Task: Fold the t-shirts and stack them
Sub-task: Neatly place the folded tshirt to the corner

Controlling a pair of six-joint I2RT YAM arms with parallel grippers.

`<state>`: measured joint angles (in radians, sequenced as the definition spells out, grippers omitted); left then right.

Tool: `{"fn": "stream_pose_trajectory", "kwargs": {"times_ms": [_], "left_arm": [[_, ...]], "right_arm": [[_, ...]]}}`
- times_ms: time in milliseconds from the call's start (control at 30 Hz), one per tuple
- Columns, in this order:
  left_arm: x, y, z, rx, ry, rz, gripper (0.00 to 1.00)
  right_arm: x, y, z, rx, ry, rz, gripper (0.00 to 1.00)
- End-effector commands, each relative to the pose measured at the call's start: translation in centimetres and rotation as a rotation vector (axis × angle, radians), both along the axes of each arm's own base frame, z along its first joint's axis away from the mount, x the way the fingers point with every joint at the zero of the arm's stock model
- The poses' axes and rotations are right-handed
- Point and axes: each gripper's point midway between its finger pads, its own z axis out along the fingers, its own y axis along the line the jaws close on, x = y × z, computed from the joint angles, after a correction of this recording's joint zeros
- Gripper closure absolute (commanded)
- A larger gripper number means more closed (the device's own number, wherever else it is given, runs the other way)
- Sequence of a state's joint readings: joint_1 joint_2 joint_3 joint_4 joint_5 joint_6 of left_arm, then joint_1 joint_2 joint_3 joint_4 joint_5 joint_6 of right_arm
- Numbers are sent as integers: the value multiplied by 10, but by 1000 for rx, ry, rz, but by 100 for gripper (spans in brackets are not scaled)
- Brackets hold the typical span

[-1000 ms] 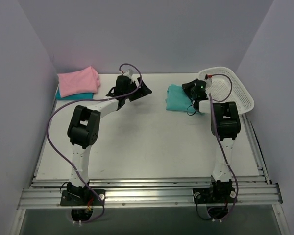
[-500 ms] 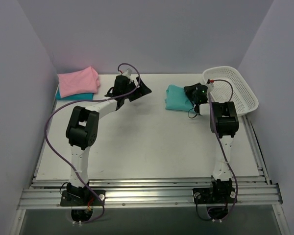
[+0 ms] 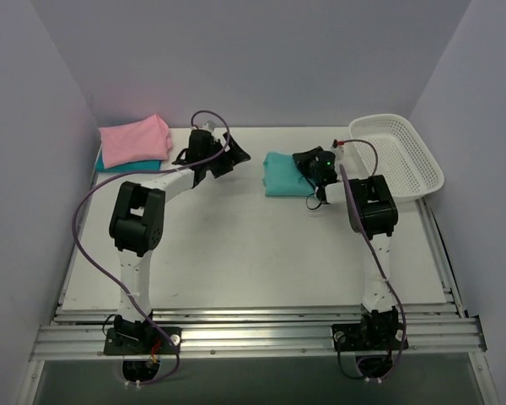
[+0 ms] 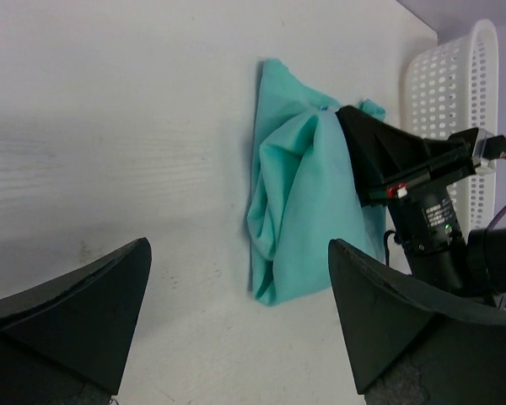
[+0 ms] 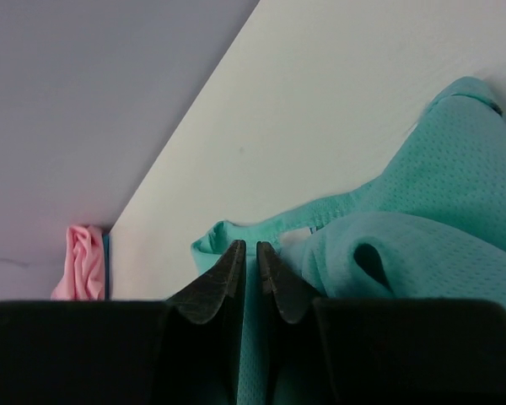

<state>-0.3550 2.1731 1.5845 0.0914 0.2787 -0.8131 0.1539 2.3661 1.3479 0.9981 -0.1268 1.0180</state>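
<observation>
Teal-green t-shirt (image 3: 280,175) lies as a loosely bunched bundle on the white table (image 3: 236,245), at about 12 o'clock from the table's middle in the overhead view. The right gripper (image 5: 246,246) is at the bundle's 3 o'clock edge. Its jaws are pinched almost together on a gathered fold of the cloth, and the left wrist view shows the fabric puckering up to the finger tips. The left gripper (image 4: 238,253) hovers just off the bundle's 9 o'clock side. Its jaws are spread wide with nothing between them, and the shirt sits ahead of them in its own camera.

The pink t-shirt (image 3: 135,139) lies folded on top of the darker teal-blue t-shirt (image 3: 131,165) in the table's 10 o'clock corner, well apart from the bundle. A white mesh basket (image 3: 405,156) stands at 2 o'clock, just beyond the right arm and near the table's edge.
</observation>
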Motion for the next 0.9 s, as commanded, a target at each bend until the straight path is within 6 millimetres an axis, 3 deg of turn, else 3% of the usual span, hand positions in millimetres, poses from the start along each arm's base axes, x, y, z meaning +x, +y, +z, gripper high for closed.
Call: {"fn": "stream_pose_trajectory", "kwargs": {"times_ms": [0,100,200,233,300,333,400,433,500,533,600,633,667,867], "left_arm": [[18,29,31,-37,-31,80,5],[24,42,25,-38,-7,96,5],[24,48,19,-35,23,100,5],[19,50,11,-32,44,106,5],[12,50,5,-41,60,112,5],[3,52,-1,-48,79,118,5],[-7,50,-6,-37,98,114,5],[-14,52,-5,-18,108,113,5],[-28,54,-15,7,136,116,5],[-36,48,-10,6,129,99,5],[-51,43,-19,19,139,83,5],[-59,33,-17,29,129,70,5],[-64,30,-22,37,134,65,5],[-75,-6,-25,-9,106,38,5]], "right_arm": [[-24,54,-15,-6,52,94,93],[-30,68,-4,-11,34,116,91],[-32,71,24,-17,-11,124,60],[-33,69,49,-21,-41,120,33],[-35,66,76,-45,-79,105,12],[-38,63,108,-65,-128,98,0],[-45,57,132,-90,-146,81,0],[-53,54,164,-102,-195,79,0],[-65,49,182,-124,-205,68,0],[-77,46,210,-127,-245,51,0],[-94,38,213,-169,-247,28,0],[-105,34,233,-169,-279,7,0],[-115,31,225,-175,-262,6,0],[-151,14,249,-173,-297,-43,0]]}}
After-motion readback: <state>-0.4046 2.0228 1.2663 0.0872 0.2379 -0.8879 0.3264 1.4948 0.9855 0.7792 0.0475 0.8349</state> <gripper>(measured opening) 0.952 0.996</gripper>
